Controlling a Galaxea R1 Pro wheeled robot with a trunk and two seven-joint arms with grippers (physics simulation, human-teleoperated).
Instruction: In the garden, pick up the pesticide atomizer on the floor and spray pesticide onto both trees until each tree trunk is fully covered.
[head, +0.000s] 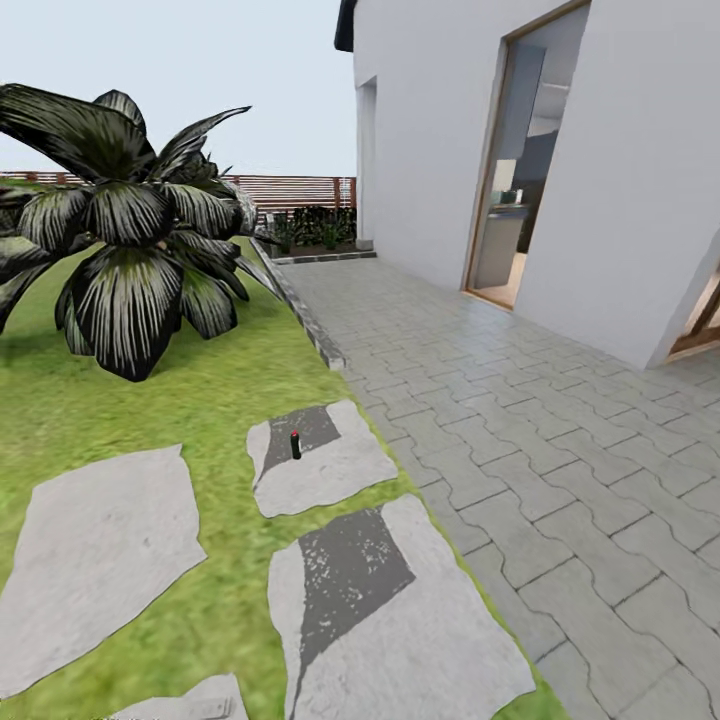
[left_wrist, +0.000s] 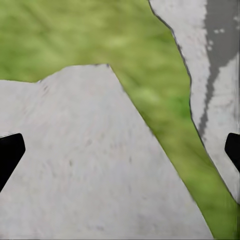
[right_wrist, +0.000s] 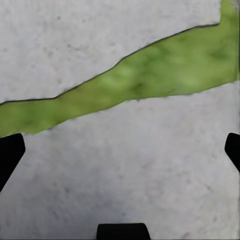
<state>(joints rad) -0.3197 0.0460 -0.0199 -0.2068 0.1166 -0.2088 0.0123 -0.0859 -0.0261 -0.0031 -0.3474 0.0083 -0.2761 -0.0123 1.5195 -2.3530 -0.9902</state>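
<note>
The pesticide atomizer (head: 295, 445) stands upright on a grey stepping stone (head: 335, 470) in the lawn, a small black bottle with a red spot near its top. It is some way ahead of me, left of centre in the head view. My left gripper (left_wrist: 120, 150) is open, its black fingertips (left_wrist: 10, 152) wide apart over a stepping stone and grass (left_wrist: 100, 35), holding nothing. My right gripper (right_wrist: 120, 150) is open too, above stone slabs split by a strip of grass (right_wrist: 165, 70). The two trees and their trunks are out of view.
A small palm (head: 130, 250) with dark striped leaves grows on the lawn at the left. More stepping stones (head: 90, 560) lie near me. A grey paved terrace (head: 560, 450) runs along the white house (head: 620, 170) on the right. A slatted fence (head: 290, 190) closes the far end.
</note>
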